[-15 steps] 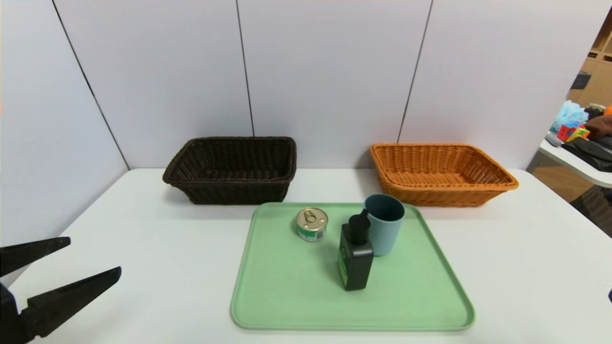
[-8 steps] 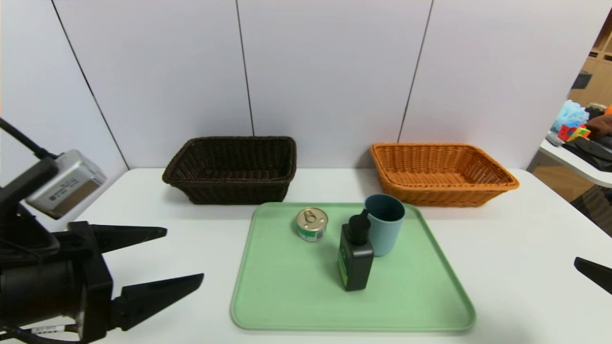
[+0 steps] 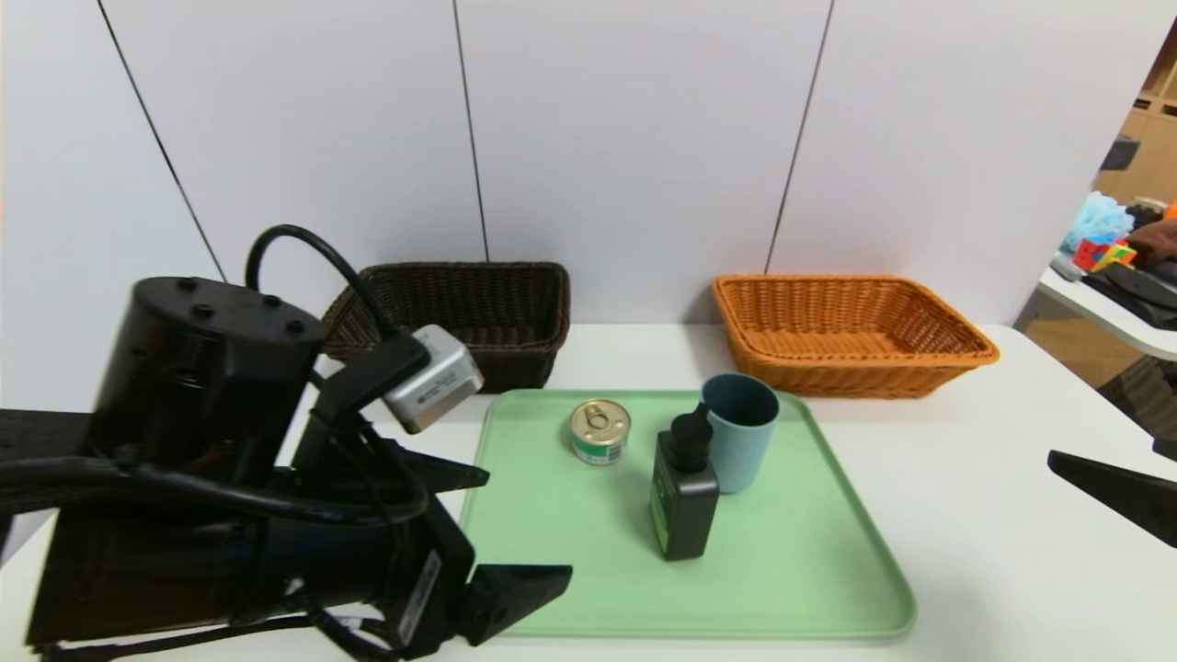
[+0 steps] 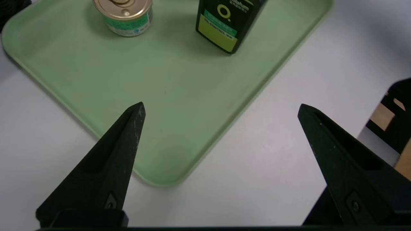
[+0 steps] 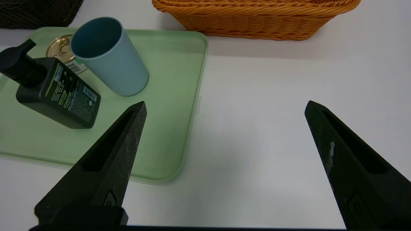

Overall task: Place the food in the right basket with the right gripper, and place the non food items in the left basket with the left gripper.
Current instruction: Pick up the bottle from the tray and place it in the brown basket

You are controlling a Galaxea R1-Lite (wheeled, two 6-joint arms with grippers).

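Note:
On a green tray stand the tin can, the black pump bottle and the blue-grey cup. The dark brown left basket and the orange right basket sit behind the tray, both with nothing in them. My left gripper is open over the tray's near left corner, short of the can and bottle. My right gripper is open above the bare table to the right of the tray, apart from the cup. In the head view only one of its fingers and the tip of the other show.
The white table ends at grey wall panels just behind the baskets. A side table with cloths and toys stands off to the far right. The bulky left arm hides the table's near left part.
The left arm has swung in from the left edge to the tray's near left corner. The right gripper's finger has come further in from the right edge. Can, bottle and cup have not moved.

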